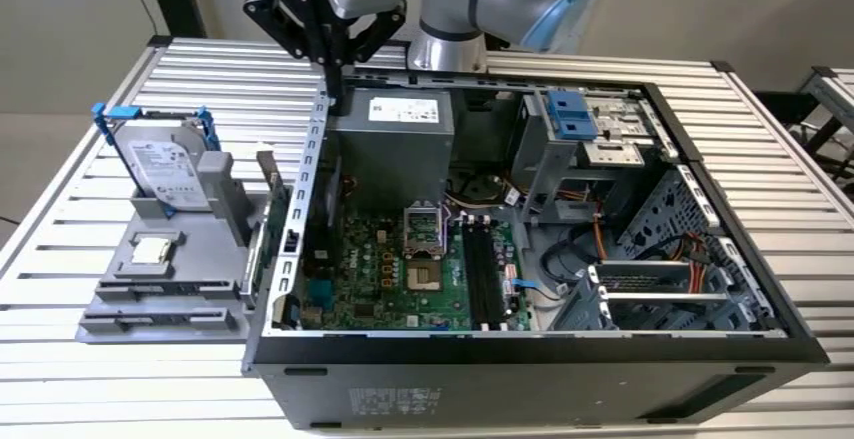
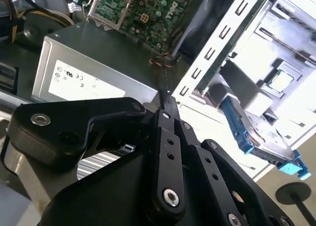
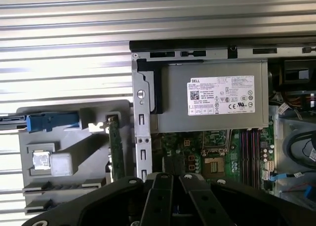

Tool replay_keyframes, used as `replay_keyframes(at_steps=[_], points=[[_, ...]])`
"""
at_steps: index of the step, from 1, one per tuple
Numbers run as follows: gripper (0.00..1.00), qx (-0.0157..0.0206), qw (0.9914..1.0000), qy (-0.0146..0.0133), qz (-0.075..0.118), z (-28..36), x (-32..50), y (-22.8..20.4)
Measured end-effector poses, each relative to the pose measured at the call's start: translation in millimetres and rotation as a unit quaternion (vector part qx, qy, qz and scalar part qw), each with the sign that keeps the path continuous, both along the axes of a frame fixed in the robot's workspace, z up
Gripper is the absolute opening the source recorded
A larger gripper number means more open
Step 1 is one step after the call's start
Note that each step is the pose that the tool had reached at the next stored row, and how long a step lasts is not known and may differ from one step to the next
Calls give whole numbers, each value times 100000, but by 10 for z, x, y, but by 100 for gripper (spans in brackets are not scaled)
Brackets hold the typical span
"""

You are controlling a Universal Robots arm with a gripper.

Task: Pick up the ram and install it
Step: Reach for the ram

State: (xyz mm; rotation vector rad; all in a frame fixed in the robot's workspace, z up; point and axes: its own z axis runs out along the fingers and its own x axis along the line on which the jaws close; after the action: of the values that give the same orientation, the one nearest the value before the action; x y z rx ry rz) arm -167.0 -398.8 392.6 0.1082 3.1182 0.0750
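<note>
Ram (image 3: 114, 149) not picked up yet.
My claw (image 2: 167, 103) is clenched, empty; the ram stands in its grey holder (image 3: 79, 144).

One ram (image 3: 115, 152), one drive (image 1: 167, 169), one processor (image 1: 151, 250)

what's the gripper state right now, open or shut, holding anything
Gripper: shut, holding nothing; the ram stands on edge in the grey holder.

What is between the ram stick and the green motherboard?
The case's slotted metal wall stands between the ram and the motherboard, in the first wrist view.
</note>
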Motion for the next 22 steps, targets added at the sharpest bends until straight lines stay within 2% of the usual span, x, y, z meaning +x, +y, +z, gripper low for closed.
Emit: replay_keyframes(at_steps=[10,22], points=[[0,0,100000,3,1,0,-145,0],[0,-2,100000,2,1,0,-382,0]])
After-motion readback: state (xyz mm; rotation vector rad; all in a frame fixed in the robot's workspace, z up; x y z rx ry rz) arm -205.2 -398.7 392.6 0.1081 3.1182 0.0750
